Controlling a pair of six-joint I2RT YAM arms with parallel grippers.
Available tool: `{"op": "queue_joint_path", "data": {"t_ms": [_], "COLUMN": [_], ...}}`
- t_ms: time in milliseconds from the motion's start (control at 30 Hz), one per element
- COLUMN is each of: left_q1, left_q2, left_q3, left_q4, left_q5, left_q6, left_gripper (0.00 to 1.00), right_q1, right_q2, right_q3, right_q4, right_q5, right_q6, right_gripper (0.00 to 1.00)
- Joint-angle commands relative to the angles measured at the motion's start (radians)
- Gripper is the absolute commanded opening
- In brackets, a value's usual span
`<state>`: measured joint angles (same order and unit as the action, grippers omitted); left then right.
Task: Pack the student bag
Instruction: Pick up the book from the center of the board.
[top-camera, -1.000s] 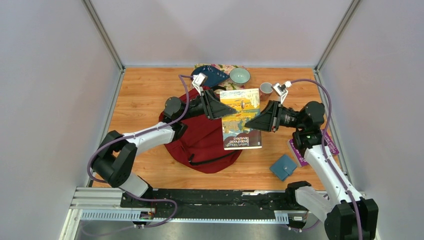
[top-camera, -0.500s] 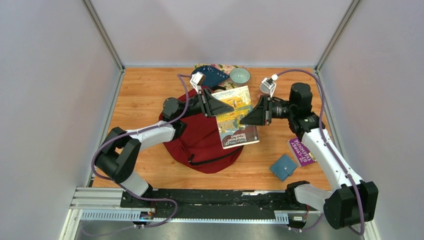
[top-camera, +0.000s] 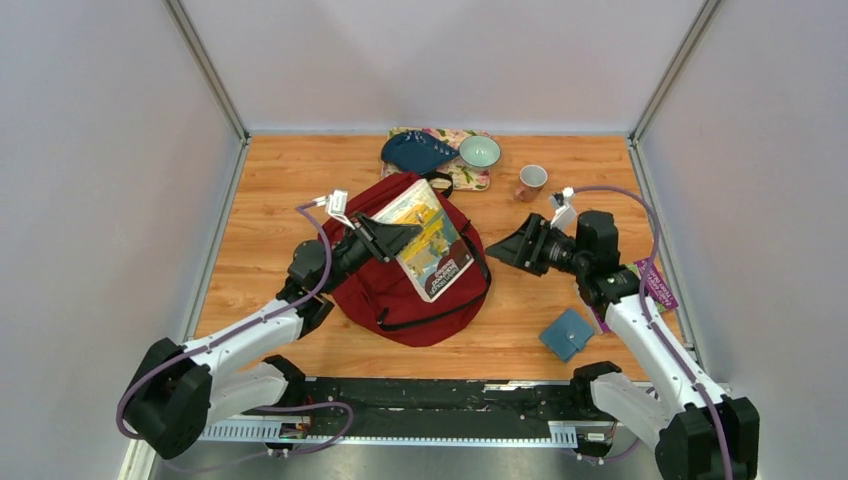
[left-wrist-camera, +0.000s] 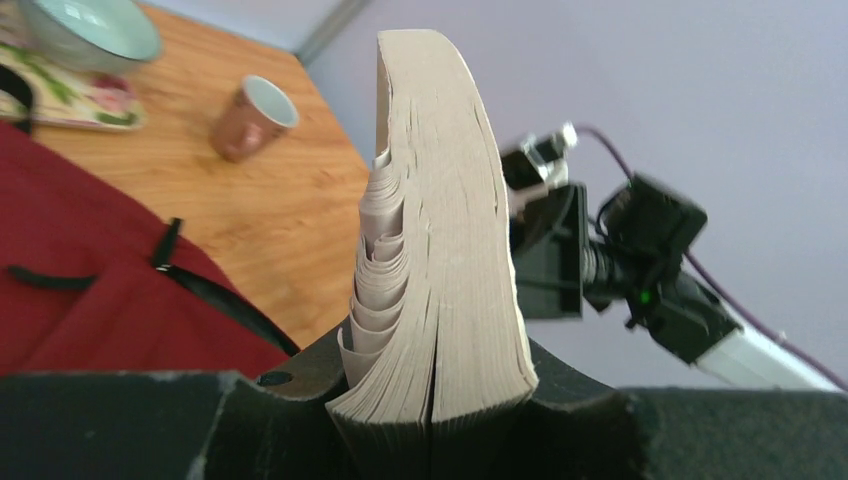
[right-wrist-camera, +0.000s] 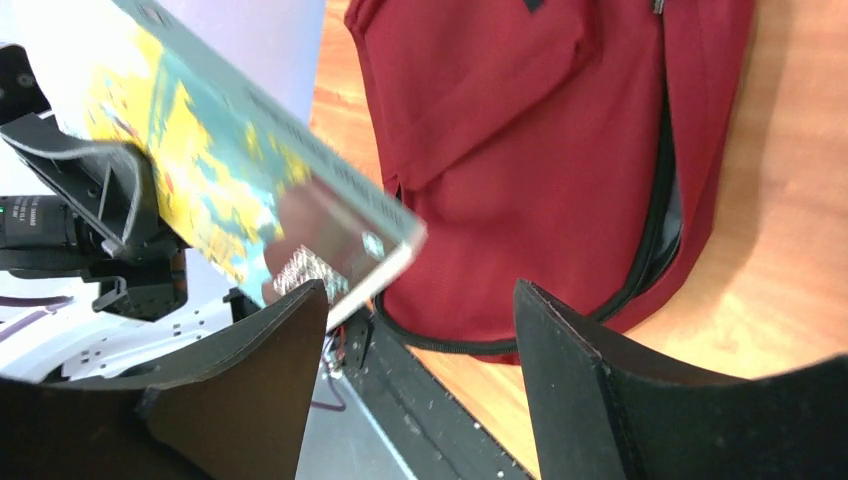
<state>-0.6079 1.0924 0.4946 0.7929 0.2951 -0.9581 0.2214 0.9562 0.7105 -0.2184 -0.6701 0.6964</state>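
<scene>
Left pincer (left-wrist-camera: 432, 375): clamped on one edge of a thick paperback book with a yellow-and-blue cover (top-camera: 432, 240), held tilted above the bag.
Right pincer (right-wrist-camera: 418, 290): jaws wide, empty, apart from the book.
Student bag: large dark red fabric backpack (top-camera: 385, 295), flat on the orange wooden table (top-camera: 270, 190), between both arms.

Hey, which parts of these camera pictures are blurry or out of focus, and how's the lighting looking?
Left wrist view: the page edge of the paperback book is sharp, while the mug and bowl behind it are soft. Right wrist view: the book's cover is smeared, the dark red backpack crisper. Top view: even light, faint shadows, no strong glare.
</scene>
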Motion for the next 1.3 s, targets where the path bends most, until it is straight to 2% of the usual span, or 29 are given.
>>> {"op": "queue_joint_path", "data": {"t_ms": [0, 233, 333, 367, 567, 767, 933, 1167, 1267], "left_q1": [0.000, 0.000, 0.000, 0.000, 0.000, 0.000, 0.000, 0.000, 0.000], "left_q2": [-0.075, -0.060, -0.043, -0.040, 0.029, 0.087, 0.106, 0.093, 0.092], "left_q3": [-0.086, -0.106, -0.120, -0.125, -0.151, -0.160, -0.153, -0.159, -0.157], "left_q4": [0.218, 0.331, 0.411, 0.452, 0.624, 0.726, 0.750, 0.772, 0.779], "left_q5": [-0.292, -0.329, -0.333, -0.338, -0.350, -0.344, -0.321, -0.326, -0.317], "left_q6": [-0.010, -0.103, -0.148, -0.160, -0.258, -0.329, -0.355, -0.363, -0.361], "left_gripper": [0.00, 0.00, 0.00, 0.00, 0.00, 0.00, 0.00, 0.00, 0.00], "right_q1": [0.074, 0.295, 0.323, 0.325, 0.348, 0.369, 0.372, 0.377, 0.384], "right_q2": [-0.039, -0.027, 0.028, 0.062, 0.171, 0.260, 0.325, 0.441, 0.460], "right_q3": [-0.114, -0.219, -0.241, -0.252, -0.244, -0.197, -0.198, -0.229, -0.215], "right_q4": [0.251, 0.539, 0.681, 0.752, 0.928, 1.070, 1.175, 1.418, 1.452], "right_q5": [0.046, 0.176, 0.205, 0.204, 0.190, 0.133, 0.127, 0.124, 0.119], "right_q6": [0.181, 0.359, 0.420, 0.458, 0.540, 0.534, 0.594, 0.716, 0.727], "right_gripper": [0.71, 0.71, 0.71, 0.71, 0.72, 0.72, 0.72, 0.72, 0.72]}}
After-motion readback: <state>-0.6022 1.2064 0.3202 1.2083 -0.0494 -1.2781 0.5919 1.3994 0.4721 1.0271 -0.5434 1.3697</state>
